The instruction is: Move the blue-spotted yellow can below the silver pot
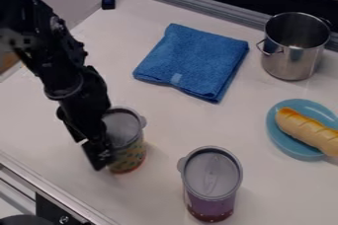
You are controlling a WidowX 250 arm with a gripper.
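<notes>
The gripper (pixel 99 156) hangs over the can's (pixel 131 156) left edge; whether the jaws are spread or pinching it, I cannot tell. Lower right of the jaws stands the purple cup (pixel 211 202). Up and right lies the cloth (pixel 194 60), with the pot (pixel 290 61) beyond. Well right, a roll (pixel 307 131) sits on the plate (pixel 285 143).

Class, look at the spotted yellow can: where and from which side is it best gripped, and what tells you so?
Probably by the wall of the spotted yellow can, just under the lid, coming down from the picture's left, where the gripper is. It stands upright, flares towards the top, which should resist slipping, and its tab juts out opposite.
</notes>
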